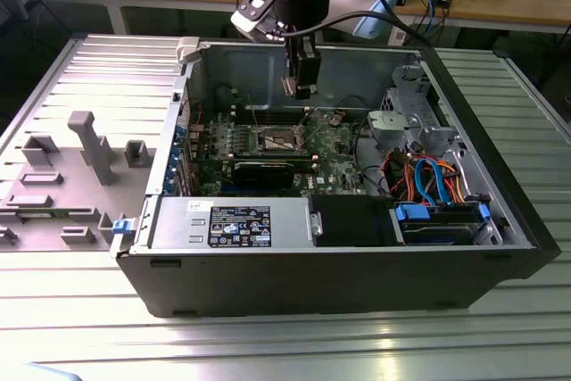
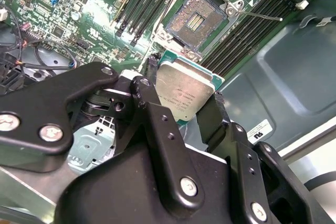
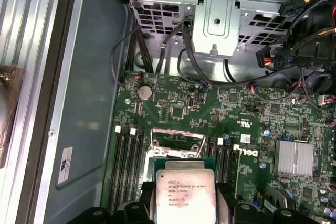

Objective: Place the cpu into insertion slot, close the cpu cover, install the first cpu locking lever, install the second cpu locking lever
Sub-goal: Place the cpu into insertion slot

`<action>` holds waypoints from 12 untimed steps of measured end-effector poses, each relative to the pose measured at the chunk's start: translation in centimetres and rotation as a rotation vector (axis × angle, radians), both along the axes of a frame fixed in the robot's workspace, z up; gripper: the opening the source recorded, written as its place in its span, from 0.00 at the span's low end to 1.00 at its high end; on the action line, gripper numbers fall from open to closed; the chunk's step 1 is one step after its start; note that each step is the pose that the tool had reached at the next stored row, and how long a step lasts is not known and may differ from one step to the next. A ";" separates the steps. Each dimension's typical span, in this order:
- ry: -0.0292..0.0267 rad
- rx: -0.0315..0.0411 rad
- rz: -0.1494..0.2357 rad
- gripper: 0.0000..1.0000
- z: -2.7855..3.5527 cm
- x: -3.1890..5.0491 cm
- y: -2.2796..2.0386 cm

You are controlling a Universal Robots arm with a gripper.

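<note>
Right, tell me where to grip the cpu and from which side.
Pinch two opposite edges, as the gripper does now: the cpu is a thin flat square, so only its rim offers purchase. Come from the metal-lid side, straddling it, leaving the underside free.

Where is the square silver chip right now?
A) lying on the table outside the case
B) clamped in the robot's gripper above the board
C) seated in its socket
B: in the second wrist view the gripper clamps the chip, and the socket beyond it lies bare.
</note>
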State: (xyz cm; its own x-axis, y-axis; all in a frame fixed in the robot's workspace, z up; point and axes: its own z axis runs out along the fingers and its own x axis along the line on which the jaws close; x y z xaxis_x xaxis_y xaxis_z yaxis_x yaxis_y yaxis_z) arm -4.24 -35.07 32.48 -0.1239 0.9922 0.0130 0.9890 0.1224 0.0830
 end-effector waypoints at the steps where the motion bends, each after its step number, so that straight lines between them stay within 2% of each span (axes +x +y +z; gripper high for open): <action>1: -0.0001 0.0000 -0.003 0.55 -0.01 0.00 0.00; 12: 0.0000 0.0000 -0.027 0.55 -0.05 0.00 0.00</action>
